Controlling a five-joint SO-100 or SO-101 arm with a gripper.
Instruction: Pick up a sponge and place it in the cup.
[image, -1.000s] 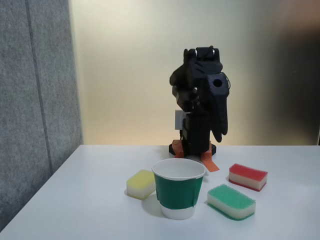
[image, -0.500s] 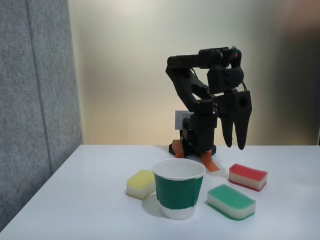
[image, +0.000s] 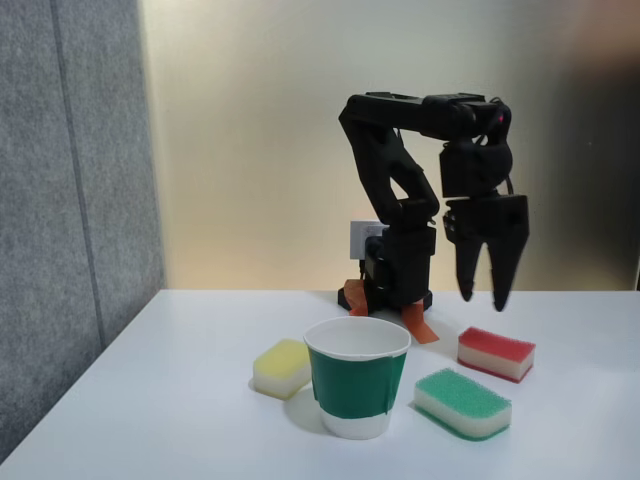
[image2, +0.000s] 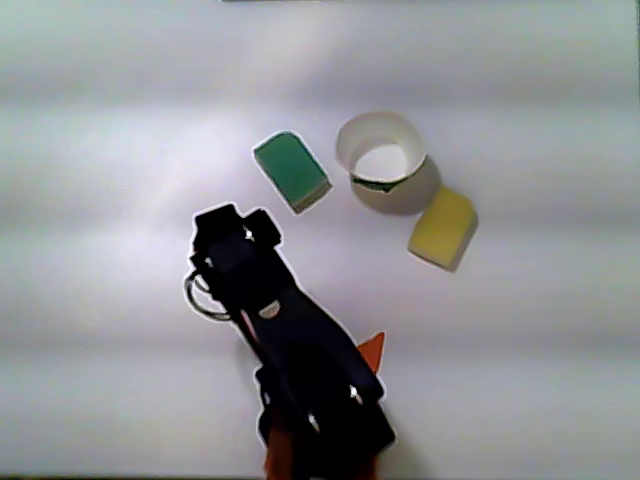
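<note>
The sponge (image: 496, 353), red on top with a cream layer below, lies on the white table (image: 180, 400) at the right in the fixed view. My gripper (image: 483, 298) hangs pointing down just above it and slightly to its left, open with nothing between the fingers. The cup (image: 358, 385), dark green sleeve with a white rim, stands upright at the front centre, left of the sponge. Seen from above, the cup (image2: 342, 150) is open and empty. There the black arm (image2: 240, 250) covers the spot where the sponge lies.
A green-topped sponge (image: 462, 402) lies just right of the cup and in front of the red one. A yellow sponge (image: 282, 367) lies left of the cup. The arm's base (image: 390, 290) stands behind them. A grey panel (image: 70, 200) borders the left.
The arm has unfolded from its tucked pose. The gripper swung out to the right and lowered until it hangs over the red sponge. The objects on the table have not moved.
</note>
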